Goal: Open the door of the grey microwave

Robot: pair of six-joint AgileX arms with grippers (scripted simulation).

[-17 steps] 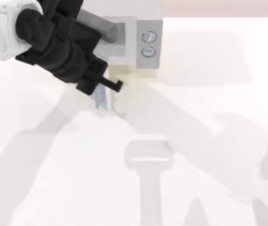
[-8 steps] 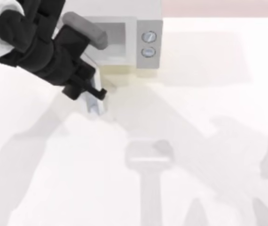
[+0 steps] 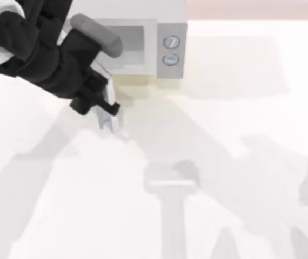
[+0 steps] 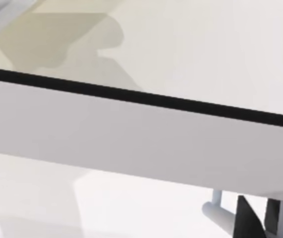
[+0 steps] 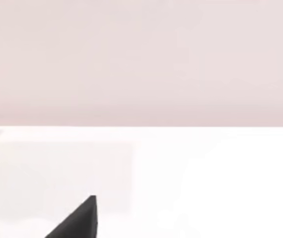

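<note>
The flat light-grey door of the small boxy grey microwave, at twelve o'clock on the white table, has swung further out toward eight o'clock than a second ago, baring the cavity. The left gripper remains clamped on its free edge. The right arm is out of the top view.

Left gripper at door (swung open); grey microwave cavity exposed.
</note>
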